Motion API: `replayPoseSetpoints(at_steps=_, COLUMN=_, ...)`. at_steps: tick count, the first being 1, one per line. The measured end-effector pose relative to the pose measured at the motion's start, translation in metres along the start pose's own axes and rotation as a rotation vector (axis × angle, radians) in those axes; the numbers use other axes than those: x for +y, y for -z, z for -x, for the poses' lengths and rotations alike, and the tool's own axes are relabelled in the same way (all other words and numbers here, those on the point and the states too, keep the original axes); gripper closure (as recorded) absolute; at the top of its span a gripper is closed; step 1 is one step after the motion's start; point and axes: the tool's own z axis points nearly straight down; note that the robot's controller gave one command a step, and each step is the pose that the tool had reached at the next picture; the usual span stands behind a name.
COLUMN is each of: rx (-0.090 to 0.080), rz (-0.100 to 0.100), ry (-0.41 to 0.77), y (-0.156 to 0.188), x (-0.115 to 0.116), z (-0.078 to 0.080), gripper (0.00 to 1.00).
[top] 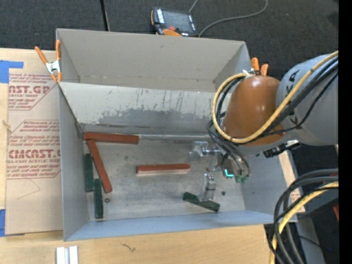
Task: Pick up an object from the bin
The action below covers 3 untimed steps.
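My gripper (209,189) hangs low in the bin's front right part, reaching down from under the orange cover. Its tip is right above, or touching, a short dark green bar (201,201) that lies slanted on the bin floor near the front wall. I cannot make out whether the bar is between the jaws. A flat red-brown stick (163,170) lies crosswise in the middle of the floor, to the left of the gripper and apart from it.
Two more red-brown sticks lie at the left, one along the back wall (111,138) and one slanting forward (99,166). Two dark green bars (88,172) (98,198) lie along the left wall. The arm and its cables overhang the right side.
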Motion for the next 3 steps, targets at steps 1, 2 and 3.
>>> replayPoseSetpoints(at_steps=1, rx=-0.007, rz=0.001, ry=-0.075, y=-0.082, x=0.013, z=0.006, gripper=0.00)
replayPoseSetpoints(at_steps=2, rx=-0.007, rz=-0.002, ry=-0.105, y=-0.079, x=-0.036, z=0.004, gripper=0.00)
replayPoseSetpoints(at_steps=3, rx=-0.005, rz=-0.001, ry=-0.102, y=-0.079, x=-0.033, z=0.004, gripper=1.00)
